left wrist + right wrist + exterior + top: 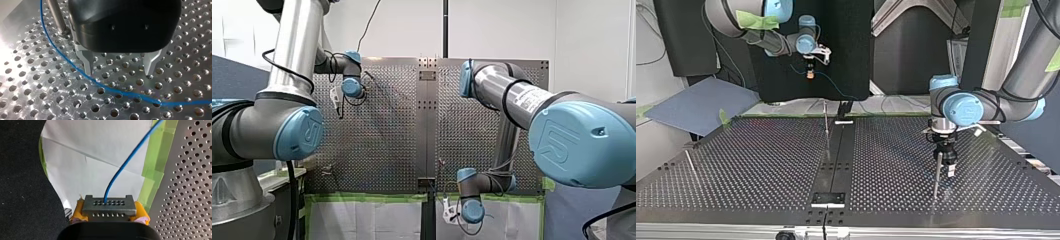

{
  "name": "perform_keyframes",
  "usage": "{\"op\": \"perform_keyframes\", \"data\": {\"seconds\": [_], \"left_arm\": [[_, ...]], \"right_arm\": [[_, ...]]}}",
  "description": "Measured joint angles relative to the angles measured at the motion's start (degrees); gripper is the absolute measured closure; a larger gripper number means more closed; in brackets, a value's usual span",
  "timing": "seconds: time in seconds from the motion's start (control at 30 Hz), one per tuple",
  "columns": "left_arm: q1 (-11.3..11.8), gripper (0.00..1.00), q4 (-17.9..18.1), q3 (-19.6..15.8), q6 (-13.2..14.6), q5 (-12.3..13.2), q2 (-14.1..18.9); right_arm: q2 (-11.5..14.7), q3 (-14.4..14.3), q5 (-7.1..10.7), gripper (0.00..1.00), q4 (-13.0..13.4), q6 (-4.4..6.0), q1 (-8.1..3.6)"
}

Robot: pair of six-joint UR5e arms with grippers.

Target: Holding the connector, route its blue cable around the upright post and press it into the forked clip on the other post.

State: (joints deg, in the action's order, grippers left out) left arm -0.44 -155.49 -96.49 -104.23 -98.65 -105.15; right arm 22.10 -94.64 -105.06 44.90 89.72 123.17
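In the right wrist view my right gripper (109,213) has its yellow pads (78,211) shut on a grey multi-hole connector (108,206). A blue cable (125,163) leaves the connector's face and runs off toward the perforated plate. In the top view that gripper (809,70) hangs low beyond the table's far edge. My left gripper (120,72) is open just above the plate, its metal fingers (88,63) beside the blue cable (120,91) lying there. An upright post (56,16) stands close beside it, also seen as the post (936,175) in the top view.
A thin post (826,125) stands at the table's middle seam and another post (690,162) at the top view's left. Green tape (152,170) and white sheeting (100,157) border the plate. A dark panel (811,45) stands behind the table.
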Motion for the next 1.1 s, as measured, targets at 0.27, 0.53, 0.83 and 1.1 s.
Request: {"op": "perform_keyframes", "data": {"seconds": [0.27,0.53,0.83,1.1], "left_arm": [[-0.1,0.0,-0.1,0.0,0.0,0.0,0.0],[-0.4,0.0,-0.6,0.0,0.8,-1.0,0.0],[-0.6,0.0,-1.0,0.0,1.2,-1.7,0.0],[-0.9,0.0,-1.4,0.0,1.7,-2.9,0.0]], "right_arm": [[3.3,-2.2,-0.32,1.0,-0.4,-0.04,-0.25],[7.1,-5.8,-0.64,1.0,-0.1,0.09,-0.64],[11.7,-10.1,-0.78,1.0,0.8,0.18,-1.63],[15.9,-10.6,-0.42,1.0,0.9,-1.21,-1.89]]}}
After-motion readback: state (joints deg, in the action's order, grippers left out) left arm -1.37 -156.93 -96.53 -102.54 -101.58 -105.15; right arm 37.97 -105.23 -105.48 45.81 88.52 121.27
